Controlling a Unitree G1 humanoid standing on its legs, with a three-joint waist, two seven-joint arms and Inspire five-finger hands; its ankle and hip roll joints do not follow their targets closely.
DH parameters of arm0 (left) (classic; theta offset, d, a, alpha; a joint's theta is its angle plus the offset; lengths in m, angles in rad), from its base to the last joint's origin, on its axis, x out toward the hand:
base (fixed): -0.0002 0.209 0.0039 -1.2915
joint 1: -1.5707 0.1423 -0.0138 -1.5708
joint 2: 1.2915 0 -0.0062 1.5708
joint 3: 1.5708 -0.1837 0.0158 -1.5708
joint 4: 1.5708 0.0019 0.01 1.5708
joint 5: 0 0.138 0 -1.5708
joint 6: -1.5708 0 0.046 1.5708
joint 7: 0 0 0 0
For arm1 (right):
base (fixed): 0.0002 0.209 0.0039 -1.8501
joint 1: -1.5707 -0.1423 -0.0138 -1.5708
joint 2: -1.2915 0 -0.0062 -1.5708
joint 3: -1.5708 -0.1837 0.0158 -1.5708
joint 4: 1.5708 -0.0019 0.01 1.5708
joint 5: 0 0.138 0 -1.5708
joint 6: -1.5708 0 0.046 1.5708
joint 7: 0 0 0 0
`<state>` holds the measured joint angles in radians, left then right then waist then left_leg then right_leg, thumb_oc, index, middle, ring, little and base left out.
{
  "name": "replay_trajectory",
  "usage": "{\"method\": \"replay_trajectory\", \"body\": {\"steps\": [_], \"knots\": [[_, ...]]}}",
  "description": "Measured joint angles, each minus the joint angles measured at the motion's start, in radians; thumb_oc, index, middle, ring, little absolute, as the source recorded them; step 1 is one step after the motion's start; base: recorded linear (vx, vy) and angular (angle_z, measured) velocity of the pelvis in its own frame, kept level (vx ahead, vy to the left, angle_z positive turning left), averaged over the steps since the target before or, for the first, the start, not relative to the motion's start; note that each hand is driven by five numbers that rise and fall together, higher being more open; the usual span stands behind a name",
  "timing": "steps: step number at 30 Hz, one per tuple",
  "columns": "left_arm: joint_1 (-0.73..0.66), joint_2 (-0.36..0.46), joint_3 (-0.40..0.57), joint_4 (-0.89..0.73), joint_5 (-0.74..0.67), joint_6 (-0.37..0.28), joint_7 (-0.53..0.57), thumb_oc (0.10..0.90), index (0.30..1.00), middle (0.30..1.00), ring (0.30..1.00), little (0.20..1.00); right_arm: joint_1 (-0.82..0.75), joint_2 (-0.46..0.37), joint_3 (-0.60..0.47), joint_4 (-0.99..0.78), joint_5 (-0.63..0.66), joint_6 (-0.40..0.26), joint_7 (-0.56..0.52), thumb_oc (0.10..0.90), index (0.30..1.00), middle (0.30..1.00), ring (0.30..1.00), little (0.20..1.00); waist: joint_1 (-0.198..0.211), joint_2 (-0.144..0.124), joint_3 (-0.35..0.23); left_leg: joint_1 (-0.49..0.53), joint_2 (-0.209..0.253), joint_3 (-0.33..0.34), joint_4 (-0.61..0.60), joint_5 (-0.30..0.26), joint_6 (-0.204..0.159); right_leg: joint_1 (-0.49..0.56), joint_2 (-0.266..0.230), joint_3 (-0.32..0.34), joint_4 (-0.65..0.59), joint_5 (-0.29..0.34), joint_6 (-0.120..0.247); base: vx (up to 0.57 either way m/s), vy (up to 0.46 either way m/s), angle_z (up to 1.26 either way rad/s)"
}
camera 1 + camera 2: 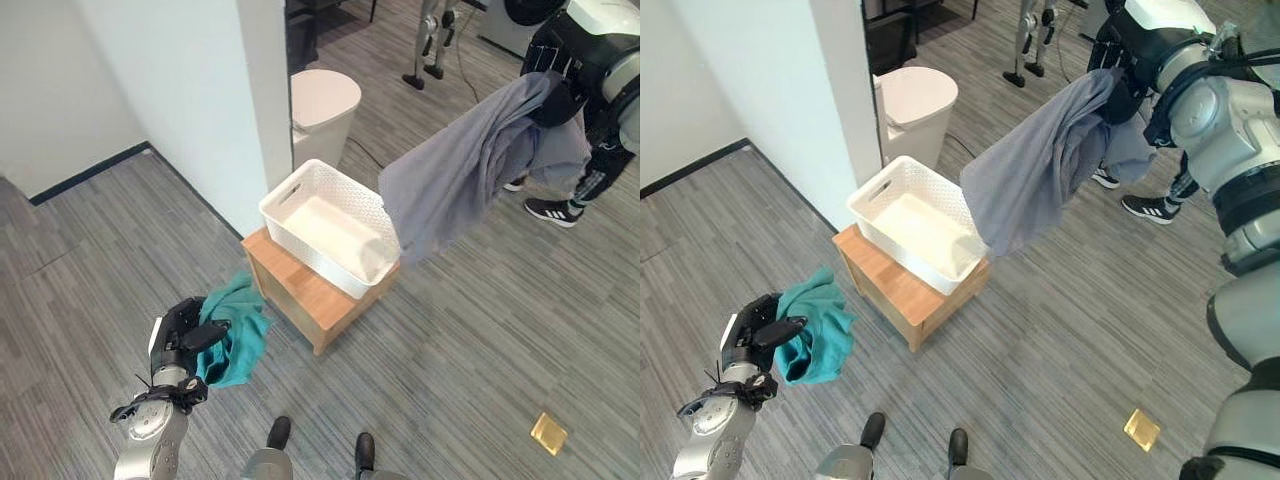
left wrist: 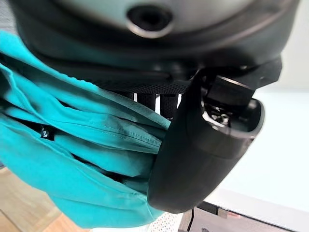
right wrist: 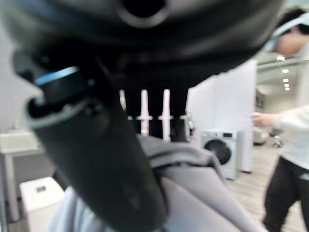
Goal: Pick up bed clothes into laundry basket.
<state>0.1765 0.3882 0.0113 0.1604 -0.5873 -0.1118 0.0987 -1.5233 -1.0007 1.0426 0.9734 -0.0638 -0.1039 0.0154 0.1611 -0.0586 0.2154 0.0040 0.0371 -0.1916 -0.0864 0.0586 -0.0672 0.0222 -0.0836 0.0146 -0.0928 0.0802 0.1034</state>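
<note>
A white laundry basket (image 1: 290,196) stands empty on a low wooden stand (image 1: 300,290). My left hand (image 1: 186,335) is low at the front left, shut on a teal cloth (image 1: 238,330) that hangs beside the stand; the left wrist view shows my thumb (image 2: 203,154) pressed against the bunched teal cloth (image 2: 72,154). My right hand (image 1: 1122,85) is raised at the upper right, shut on a large grey cloth (image 1: 1040,170) whose lower edge hangs at the basket's right rim. The right wrist view shows the grey cloth (image 3: 193,193) under my thumb (image 3: 96,159).
A white wall corner (image 1: 225,100) rises just behind the basket, with a white lidded bin (image 1: 322,105) beside it. A person (image 1: 560,200) stands at the far right. A small yellow square (image 1: 549,433) lies on the grey floor at the front right.
</note>
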Motion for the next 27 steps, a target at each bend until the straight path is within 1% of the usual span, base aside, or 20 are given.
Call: {"method": "replay_trajectory", "body": {"steps": [2, 3, 7, 10, 11, 13, 16, 19, 22, 27], "knots": [[-0.002, 0.002, -0.012, 0.001, 0.0, 0.0, -0.002, 0.4, 0.3, 0.3, 0.3, 0.3, -0.002, 0.02, 0.002, 0.004, -0.008, 0.005, 0.0, 0.4, 0.3, 0.3, 0.3, 0.3, 0.0, -0.001, 0.0, -0.01, 0.001, -0.015, 0.0, 0.004, -0.002, -0.003, -0.001, -0.011, 0.0, 0.0, 0.0, 0.03, 0.008, 0.18], [-0.003, 0.004, -0.013, 0.006, 0.0, 0.0, -0.001, 0.4, 0.3, 0.3, 0.3, 0.3, -0.009, 0.047, 0.011, 0.003, -0.03, 0.008, -0.002, 0.4, 0.3, 0.3, 0.3, 0.3, 0.012, -0.001, -0.001, -0.013, -0.001, -0.018, 0.0, 0.005, -0.004, -0.005, -0.002, -0.014, 0.0, -0.001, 0.001, 0.02, 0.007, 0.05], [-0.015, 0.007, -0.018, 0.007, -0.001, 0.0, 0.001, 0.4, 0.3, 0.3, 0.3, 0.3, -0.011, 0.094, 0.015, 0.002, -0.07, 0.009, -0.002, 0.4, 0.3, 0.3, 0.3, 0.3, 0.021, -0.001, -0.001, -0.025, -0.002, -0.035, 0.0, 0.009, -0.006, -0.008, -0.002, -0.032, 0.0, -0.003, 0.001, 0.03, 0.009, 0.11], [-0.029, 0.014, -0.04, 0.007, -0.001, -0.001, 0.001, 0.4, 0.3, 0.3, 0.3, 0.3, -0.011, 0.115, 0.021, 0.005, -0.084, 0.011, -0.002, 0.4, 0.3, 0.3, 0.3, 0.3, 0.043, -0.001, -0.001, -0.029, -0.002, -0.039, 0.0, 0.009, -0.006, -0.01, -0.002, -0.037, 0.0, -0.004, 0.001, 0.02, 0.003, 0.06], [-0.029, 0.014, -0.04, 0.007, -0.001, -0.001, 0.001, 0.4, 0.3, 0.3, 0.3, 0.3, -0.011, 0.115, 0.021, 0.005, -0.084, 0.011, -0.002, 0.4, 0.3, 0.3, 0.3, 0.3, 0.043, -0.001, -0.001, -0.029, -0.002, -0.039, 0.0, 0.009, -0.006, -0.01, -0.002, -0.037, 0.0, -0.004, 0.001, 0.04, 0.003, 0.07], [-0.032, 0.014, -0.052, 0.007, -0.001, -0.001, 0.0, 0.4, 0.3, 0.3, 0.3, 0.3, -0.034, 0.142, 0.053, 0.036, -0.093, 0.011, -0.002, 0.4, 0.3, 0.3, 0.3, 0.3, 0.047, -0.002, -0.002, -0.038, -0.004, -0.046, 0.0, 0.011, -0.005, -0.014, -0.005, -0.041, 0.0, -0.006, 0.001, 0.02, 0.003, 0.1], [-0.033, 0.014, -0.051, 0.007, -0.001, -0.001, 0.001, 0.4, 0.3, 0.3, 0.3, 0.3, -0.082, 0.147, 0.086, 0.064, -0.112, 0.013, -0.004, 0.4, 0.3, 0.3, 0.3, 0.3, 0.047, -0.002, -0.002, -0.055, -0.007, -0.058, 0.001, 0.015, -0.005, -0.027, -0.009, -0.05, 0.0, -0.006, 0.001, 0.02, 0.007, 0.1], [-0.034, 0.015, -0.05, 0.008, -0.001, -0.001, 0.001, 0.4, 0.3, 0.3, 0.3, 0.3, -0.117, 0.146, 0.093, 0.084, -0.122, 0.017, -0.007, 0.4, 0.3, 0.3, 0.3, 0.3, 0.047, -0.002, -0.002, -0.06, -0.008, -0.068, 0.002, 0.015, -0.004, -0.027, -0.011, -0.063, 0.0, -0.006, 0.001, 0.03, 0.01, 0.11], [-0.038, 0.015, -0.049, 0.02, -0.002, -0.001, 0.001, 0.4, 0.3, 0.3, 0.3, 0.3, -0.183, 0.147, 0.147, 0.123, -0.149, 0.026, -0.019, 0.4, 0.3, 0.3, 0.3, 0.3, 0.048, -0.002, -0.002, -0.061, -0.01, -0.07, 0.002, 0.015, -0.004, -0.025, -0.012, -0.065, 0.0, -0.006, 0.001, 0.02, 0.008, 0.03], [-0.043, 0.016, -0.049, 0.027, -0.002, -0.001, 0.002, 0.4, 0.3, 0.3, 0.3, 0.3, -0.259, 0.151, 0.158, 0.157, -0.172, 0.032, -0.025, 0.4, 0.3, 0.3, 0.3, 0.3, 0.047, -0.002, -0.002, -0.058, -0.011, -0.074, 0.004, 0.015, -0.004, -0.019, -0.013, -0.067, 0.0, -0.007, 0.003, 0.0, 0.0, 0.0]]}}
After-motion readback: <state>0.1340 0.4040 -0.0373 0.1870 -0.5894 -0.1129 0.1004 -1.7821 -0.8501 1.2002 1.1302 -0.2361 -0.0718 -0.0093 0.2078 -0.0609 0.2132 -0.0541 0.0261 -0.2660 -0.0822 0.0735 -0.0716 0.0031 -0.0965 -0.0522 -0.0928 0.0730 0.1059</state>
